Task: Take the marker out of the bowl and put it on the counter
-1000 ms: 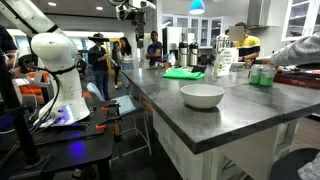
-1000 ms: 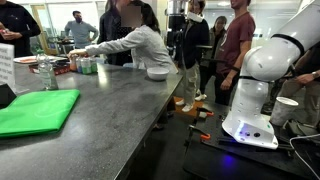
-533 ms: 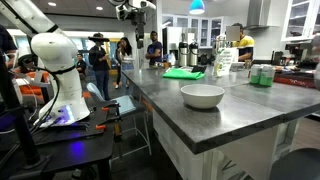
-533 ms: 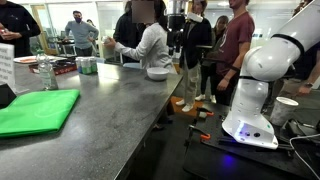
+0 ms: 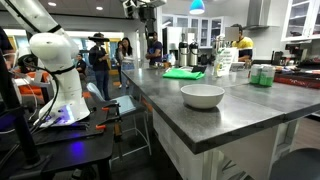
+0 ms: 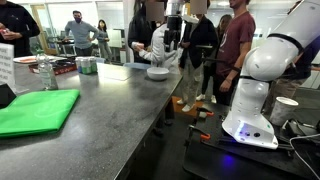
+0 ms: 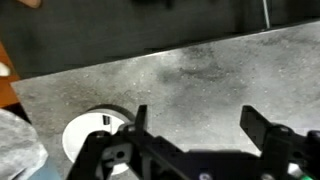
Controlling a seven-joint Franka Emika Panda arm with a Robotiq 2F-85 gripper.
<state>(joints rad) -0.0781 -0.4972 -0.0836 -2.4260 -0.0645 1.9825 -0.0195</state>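
Observation:
The white bowl sits on the dark grey counter near its front end; it also shows in an exterior view. In the wrist view the bowl lies at the lower left, with a small dark thing inside it, too small to tell whether it is the marker. The marker does not show in either exterior view. My gripper is open and empty, high above the counter and to one side of the bowl. It shows at the top of both exterior views.
A green cloth lies on the counter. Green containers and bottles stand at the far end. Several people stand around the counter's far side. The white robot base stands on a low black table.
The person who leaned over the counter with an outstretched arm has pulled back. My gripper has shifted slightly sideways, still high above the counter.

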